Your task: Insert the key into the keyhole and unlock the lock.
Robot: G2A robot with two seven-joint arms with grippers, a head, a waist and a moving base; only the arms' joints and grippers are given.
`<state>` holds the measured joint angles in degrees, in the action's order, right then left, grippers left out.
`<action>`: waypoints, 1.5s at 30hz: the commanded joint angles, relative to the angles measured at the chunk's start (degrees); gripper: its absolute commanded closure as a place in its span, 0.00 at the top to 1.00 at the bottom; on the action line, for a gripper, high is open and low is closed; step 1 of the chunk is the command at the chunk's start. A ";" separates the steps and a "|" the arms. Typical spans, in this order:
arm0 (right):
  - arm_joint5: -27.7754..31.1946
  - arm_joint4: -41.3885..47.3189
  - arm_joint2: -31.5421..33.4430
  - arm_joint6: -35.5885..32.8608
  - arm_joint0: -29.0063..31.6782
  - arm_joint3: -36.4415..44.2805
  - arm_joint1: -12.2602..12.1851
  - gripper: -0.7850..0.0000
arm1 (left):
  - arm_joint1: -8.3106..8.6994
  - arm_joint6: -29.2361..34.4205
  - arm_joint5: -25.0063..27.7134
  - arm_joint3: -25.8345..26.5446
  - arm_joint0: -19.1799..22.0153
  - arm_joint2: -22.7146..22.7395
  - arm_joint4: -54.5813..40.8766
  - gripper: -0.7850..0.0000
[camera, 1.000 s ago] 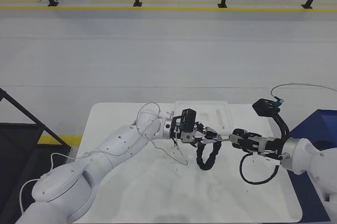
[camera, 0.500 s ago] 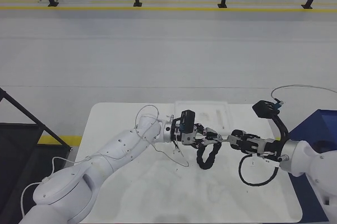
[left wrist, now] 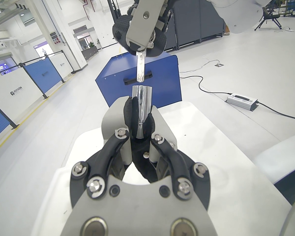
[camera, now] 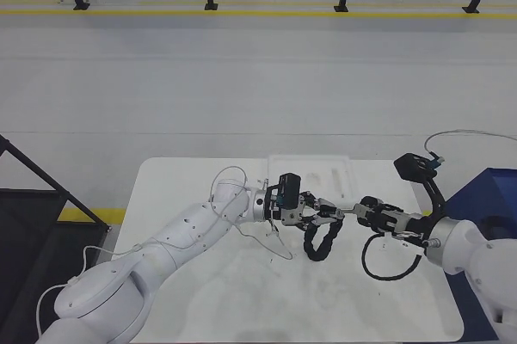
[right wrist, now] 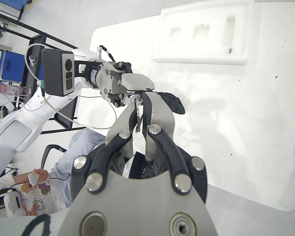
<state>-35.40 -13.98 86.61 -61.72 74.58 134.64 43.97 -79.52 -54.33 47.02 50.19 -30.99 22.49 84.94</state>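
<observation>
My left gripper (left wrist: 140,110) is shut on the chrome cylinder of the lock (left wrist: 141,99), held above the table's middle. In the top view the lock's black cable loop (camera: 322,242) hangs below this gripper (camera: 316,209). Facing it from the right, my right gripper (camera: 347,211) is shut on the key (left wrist: 140,71). The key's blade points straight at the cylinder's end, its tip just off or barely touching the keyhole. In the right wrist view the key (right wrist: 138,116) sits between my closed fingers (right wrist: 155,104), right in front of the lock's end (right wrist: 133,97).
A white foam tray (camera: 313,170) with cut-out pockets lies at the table's back edge. A blue bin (camera: 501,194) stands off the table's right side. A black cable (camera: 387,268) loops under the right arm. Bare white tabletop (camera: 241,292) lies in front.
Both grippers, with lock and key, have shifted a little to the right and toward the front. The key stays lined up with the cylinder's end.
</observation>
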 commanded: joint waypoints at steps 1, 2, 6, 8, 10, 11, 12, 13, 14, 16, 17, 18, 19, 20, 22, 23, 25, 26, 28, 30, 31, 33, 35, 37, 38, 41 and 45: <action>-0.98 -0.21 -0.43 0.19 -0.34 0.00 0.02 0.00 | -0.13 -0.21 0.30 0.05 -0.06 0.15 0.45 0.00; -1.48 -0.36 -0.60 0.32 -0.46 0.00 0.02 0.00 | -0.19 -0.24 0.37 0.03 -0.09 0.23 0.62 0.00; -3.22 -0.50 -0.91 0.21 -0.79 0.00 0.00 0.00 | -0.44 -0.38 0.56 -0.13 -0.17 0.57 1.33 0.00; -3.67 -0.59 -0.99 -0.09 -0.90 0.00 -0.04 0.00 | -0.61 -0.20 0.64 -0.23 -0.17 0.73 1.58 0.00; -3.96 -0.79 -1.09 -0.30 -0.98 0.00 -0.09 0.00 | -0.78 -0.17 0.69 -0.33 -0.20 0.88 1.77 0.00; -4.08 -0.62 -1.15 -0.42 -1.01 0.00 -0.10 0.00 | -0.86 -0.15 0.72 -0.39 -0.22 0.97 1.84 0.00; -4.23 -0.26 -1.15 -0.42 -1.06 0.00 -0.09 0.00 | -0.94 -0.14 0.74 -0.46 -0.25 1.04 1.92 0.00; -4.30 -0.05 -1.10 -0.36 -1.09 0.00 -0.08 0.00 | -1.03 -0.14 0.79 -0.55 -0.29 1.12 1.98 0.00; -4.34 0.15 -1.03 -0.26 -1.10 0.00 -0.08 0.00 | -1.11 -0.14 0.86 -0.66 -0.32 1.20 2.01 0.00; -4.25 0.44 -0.89 -0.01 -1.06 0.00 -0.09 0.00 | -1.28 -0.44 1.22 -0.91 -0.49 1.37 1.83 0.00; -4.21 0.50 -0.85 0.05 -1.01 0.00 -0.10 0.00 | -1.37 -0.63 1.40 -1.03 -0.53 1.45 1.78 0.00; -4.17 0.60 -0.85 0.03 -0.94 0.00 -0.11 0.00 | -1.45 -0.69 1.46 -1.18 -0.53 1.51 1.88 0.00; -4.11 0.71 -0.83 0.00 -0.90 0.00 -0.13 0.00 | -1.54 -0.76 1.51 -1.31 -0.56 1.56 1.96 0.00; -4.11 0.89 -0.85 0.00 -0.85 0.00 -0.13 0.00 | -1.63 -0.81 1.68 -1.43 -0.57 1.59 2.03 0.00; -3.98 1.02 -0.88 0.01 -0.79 0.00 -0.16 0.00 | -1.83 -0.88 1.94 -1.68 -0.57 1.66 2.14 0.00; -3.96 1.08 -0.88 0.08 -0.77 0.00 -0.16 0.00 | -1.93 -0.90 2.03 -1.83 -0.59 1.72 2.13 0.00; -4.04 1.20 -0.89 0.10 -0.72 0.00 -0.19 0.00 | -2.10 -0.85 2.08 -2.02 -0.59 1.82 2.19 0.00; -4.02 1.32 -0.88 0.17 -0.72 0.00 -0.19 0.00 | -2.18 -0.77 2.16 -2.07 -0.61 1.84 2.20 0.00; -4.01 1.57 -0.89 0.39 -0.67 0.00 -0.19 0.00 | -2.32 -0.66 2.27 -2.17 -0.62 1.90 2.24 0.00; -4.07 1.68 -0.89 0.62 -0.63 0.00 -0.20 0.00 | -2.45 -0.58 2.35 -2.27 -0.65 1.98 2.16 0.00; -4.07 1.71 -0.92 0.70 -0.62 0.00 -0.21 0.00 | -2.50 -0.56 2.36 -2.30 -0.69 2.01 2.10 0.00; -4.16 1.52 -1.06 0.84 -0.60 0.00 -0.24 0.00 | -2.59 -0.51 2.41 -2.26 -0.76 2.05 1.97 0.00; -4.31 1.04 -1.28 0.94 -0.61 0.00 -0.29 0.00 | -2.65 -0.49 2.44 -2.24 -0.76 2.10 1.92 0.00; -4.19 0.50 -1.63 0.99 -0.73 0.00 -0.34 0.00 | -2.68 -0.42 2.51 -2.24 -0.77 2.17 1.80 0.00; -4.03 0.18 -1.82 1.11 -0.85 0.00 -0.35 0.00 | -2.68 -0.37 2.56 -2.24 -0.75 2.21 1.77 0.00; -3.52 -0.91 -2.60 1.54 -1.30 0.00 -0.39 0.00 | -2.68 -0.16 2.77 -2.32 -0.74 2.40 1.50 0.00; -3.23 -4.07 -4.46 1.80 -2.23 0.00 -0.49 0.00 | -2.74 0.42 3.35 -2.46 -0.49 2.58 1.98 0.00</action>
<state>-38.64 -17.09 82.71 -59.98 72.66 134.65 43.50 -82.24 -54.10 50.18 47.79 -31.57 25.03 86.67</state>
